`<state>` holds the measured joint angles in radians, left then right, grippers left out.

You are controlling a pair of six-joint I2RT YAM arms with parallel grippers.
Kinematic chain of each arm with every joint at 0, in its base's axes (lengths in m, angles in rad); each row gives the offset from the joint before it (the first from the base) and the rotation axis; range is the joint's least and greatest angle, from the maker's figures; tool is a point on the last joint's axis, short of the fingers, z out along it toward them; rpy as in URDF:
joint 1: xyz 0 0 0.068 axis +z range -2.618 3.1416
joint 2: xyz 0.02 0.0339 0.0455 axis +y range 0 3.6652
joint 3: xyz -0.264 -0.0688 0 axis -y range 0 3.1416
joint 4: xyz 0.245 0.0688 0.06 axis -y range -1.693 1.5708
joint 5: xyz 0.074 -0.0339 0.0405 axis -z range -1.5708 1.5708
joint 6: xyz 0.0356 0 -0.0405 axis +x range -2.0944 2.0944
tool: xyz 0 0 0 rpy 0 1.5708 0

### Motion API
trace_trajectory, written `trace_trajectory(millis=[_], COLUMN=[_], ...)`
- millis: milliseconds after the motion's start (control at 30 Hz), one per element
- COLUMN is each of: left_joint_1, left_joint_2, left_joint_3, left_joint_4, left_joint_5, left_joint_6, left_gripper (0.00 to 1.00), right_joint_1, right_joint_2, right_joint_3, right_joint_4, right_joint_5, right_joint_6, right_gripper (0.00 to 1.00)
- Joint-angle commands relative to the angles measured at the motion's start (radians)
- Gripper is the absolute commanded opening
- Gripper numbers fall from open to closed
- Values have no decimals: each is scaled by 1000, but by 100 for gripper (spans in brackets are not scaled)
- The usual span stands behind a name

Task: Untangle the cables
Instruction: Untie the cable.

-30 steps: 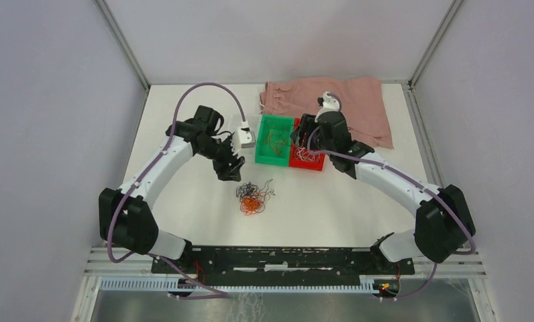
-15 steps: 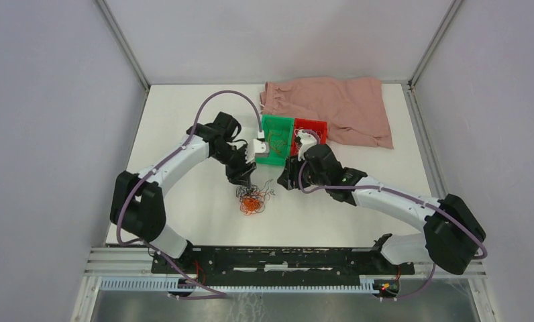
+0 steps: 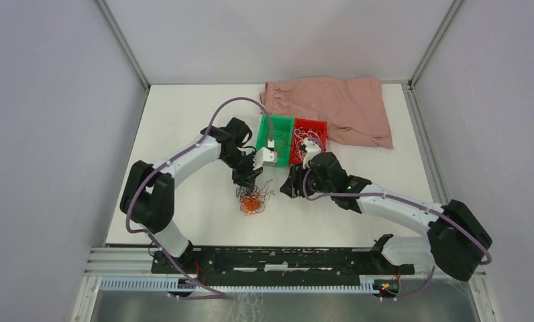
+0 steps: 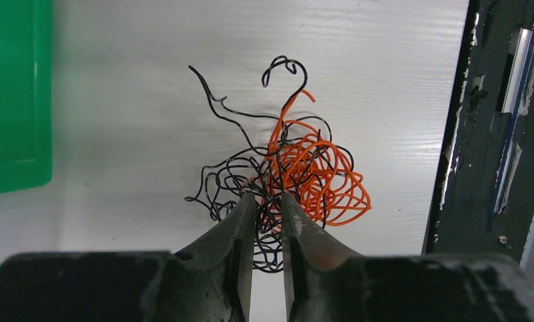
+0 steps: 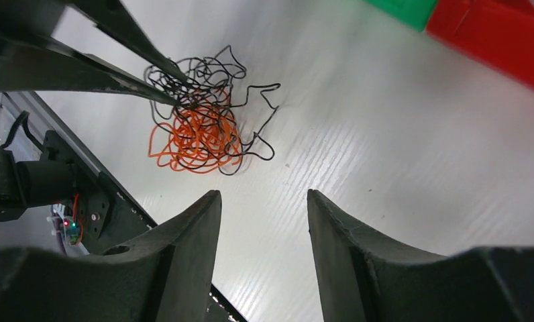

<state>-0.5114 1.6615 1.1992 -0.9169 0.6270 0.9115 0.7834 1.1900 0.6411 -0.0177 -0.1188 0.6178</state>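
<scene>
**Position of work.** We find the cables (image 3: 252, 200) as one small clump on the white table (image 3: 184, 134). It lies near the middle, on the near side of the green bin (image 3: 278, 118) and the red bin (image 3: 311, 122). Loose strands already lie in both bins. A pink cloth (image 3: 345, 107) lies at the far right, clear of the work.

**Shape.** The clump has no clear long axis. Its black strands make up the far half and its orange loops (image 4: 318, 178) the near half. A few black tails curl out to the far right.

**Left gripper** (image 4: 268, 200). It reaches in from the far side with its tips at the far edge of the black strands. The fingers stand a narrow gap apart with black wire lying between them. We cannot tell whether they are pinching it.

**Right gripper** (image 5: 263, 201). Its fingers are spread wide and hold nothing. It sits to the right of the clump and apart from it, facing the black tails and orange loops (image 5: 197, 137).

**Assessment.** The left arm is the nearer, already at the black side. We judge that the coming move turns on this split. With black held at the far edge, the orange mass lies toward the near side and is open to the right gripper. A pull apart should therefore run far to near. The interlaced loops may simply drag along as one.
</scene>
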Motion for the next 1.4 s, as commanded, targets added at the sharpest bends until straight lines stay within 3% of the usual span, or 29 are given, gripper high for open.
trace_trajectory(millis=[0, 233, 433, 567, 733, 1033, 1133, 1367], left_joint_1=[1, 3, 5, 4, 5, 6, 5, 4], left_joint_2=[-78, -143, -191, -249, -357, -431, -445, -479], left_joint_3=[-15, -53, 26, 51, 45, 88, 115, 162], left_joint_4=[12, 41, -5, -70, -123, -179, -187, -258], left_joint_5=[-33, -74, -52, -37, -70, -86, -80, -57], left_joint_6=[59, 57, 16, 11, 31, 48, 57, 153], left_gripper=[22, 3, 3, 3, 3, 3, 3, 3], right_joint_1=[-1, -1, 0, -1, -1, 7, 29, 61], right_joint_2=[147, 288, 314, 265, 207, 315, 325, 376], right_joint_3=[27, 68, 56, 44, 86, 141, 133, 173], right_joint_4=[197, 360, 443, 459, 350, 458, 536, 529], right_joint_5=[-103, -145, -129, -99, -41, -189, -210, -192], right_joint_6=[71, 120, 165, 130, 57, 67, 60, 38], right_gripper=[56, 47, 43, 48, 54, 58, 59, 59])
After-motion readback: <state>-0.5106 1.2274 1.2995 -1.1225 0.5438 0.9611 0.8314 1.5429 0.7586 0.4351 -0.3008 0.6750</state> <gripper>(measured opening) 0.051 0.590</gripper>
